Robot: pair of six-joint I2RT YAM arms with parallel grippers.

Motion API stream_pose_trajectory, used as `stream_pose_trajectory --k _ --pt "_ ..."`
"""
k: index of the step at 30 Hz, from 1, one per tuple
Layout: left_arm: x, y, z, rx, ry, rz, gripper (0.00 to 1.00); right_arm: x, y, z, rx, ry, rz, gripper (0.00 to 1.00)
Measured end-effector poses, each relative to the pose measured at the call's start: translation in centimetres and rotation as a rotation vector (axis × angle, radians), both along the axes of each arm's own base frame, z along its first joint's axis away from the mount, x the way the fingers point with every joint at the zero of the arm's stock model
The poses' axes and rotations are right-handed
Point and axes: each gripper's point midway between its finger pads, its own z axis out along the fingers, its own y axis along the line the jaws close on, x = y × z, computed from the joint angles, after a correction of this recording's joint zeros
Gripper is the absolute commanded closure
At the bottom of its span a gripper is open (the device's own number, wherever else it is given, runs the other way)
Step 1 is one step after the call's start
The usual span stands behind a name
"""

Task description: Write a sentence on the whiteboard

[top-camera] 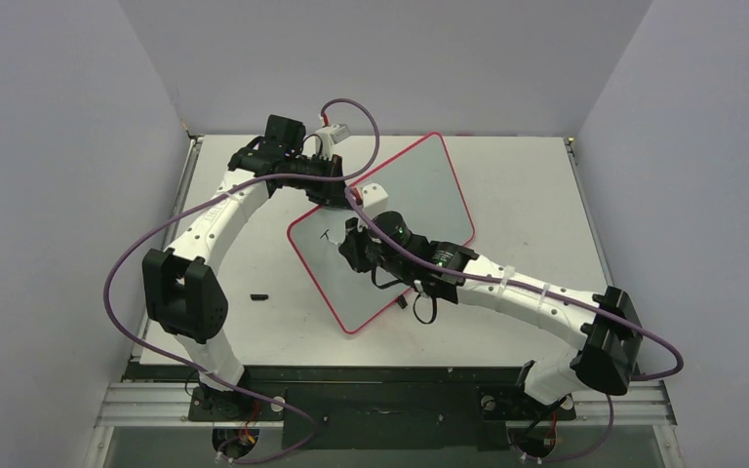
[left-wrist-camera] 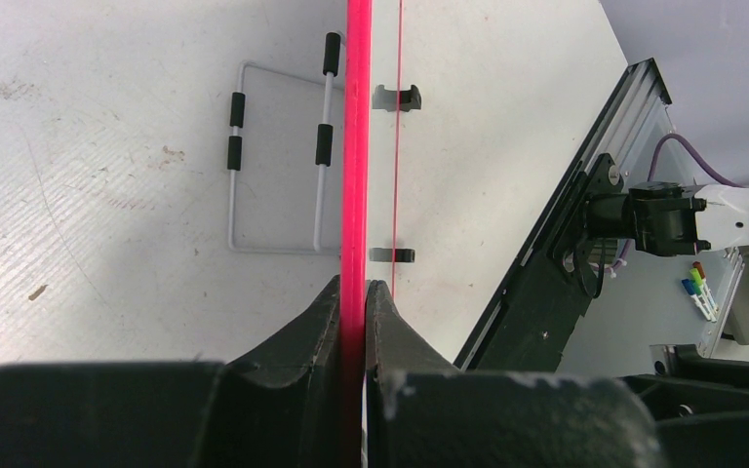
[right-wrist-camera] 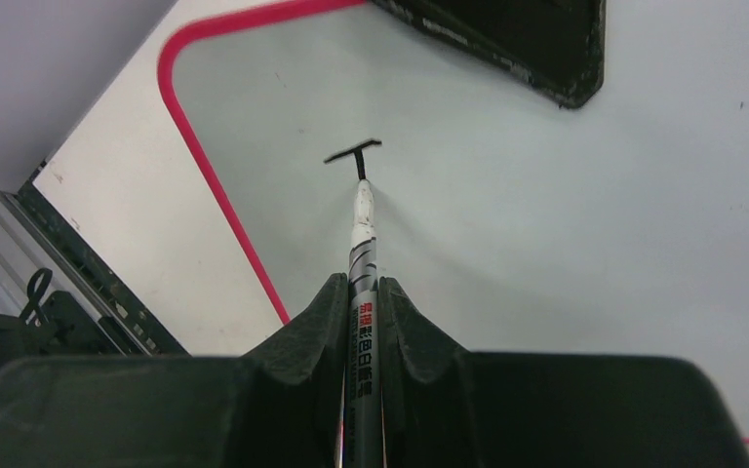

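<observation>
One whiteboard (top-camera: 419,185), one marker (right-wrist-camera: 363,292) (one mark (right-wrist-camera: 354,153))

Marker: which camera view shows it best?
Right wrist view: the marker runs up the centre, clamped in the right tool, tip at a black stroke on the whiteboard. Top view mostly hides it under that tool; left wrist view lacks it.

- whiteboard (right-wrist-camera: 566,214): smooth pale surface with a faint sheen; glossy red plastic rim.
- marker (right-wrist-camera: 361,249) in the right gripper (right-wrist-camera: 363,292): shiny silver printed barrel.
- right gripper: matt black, grainy plastic.
- desk (left-wrist-camera: 107,195): matt white, scuffed, finely ribbed.
</observation>
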Motion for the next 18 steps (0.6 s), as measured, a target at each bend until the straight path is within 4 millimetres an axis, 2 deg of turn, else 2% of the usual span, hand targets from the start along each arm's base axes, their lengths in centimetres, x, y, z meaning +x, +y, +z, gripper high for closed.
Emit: stream_pose_trajectory --k 11,18 --pt "0.0 0.0 0.1 -0.002 -0.002 0.000 1.00 -1.8 -2.2 -3.7 -0.050 0.062 -0.011 1.00" --pt "0.0 0.0 0.1 -0.002 -0.002 -0.001 1.00 -2.4 -2.2 -4.1 -0.057 0.065 -0.006 1.00"
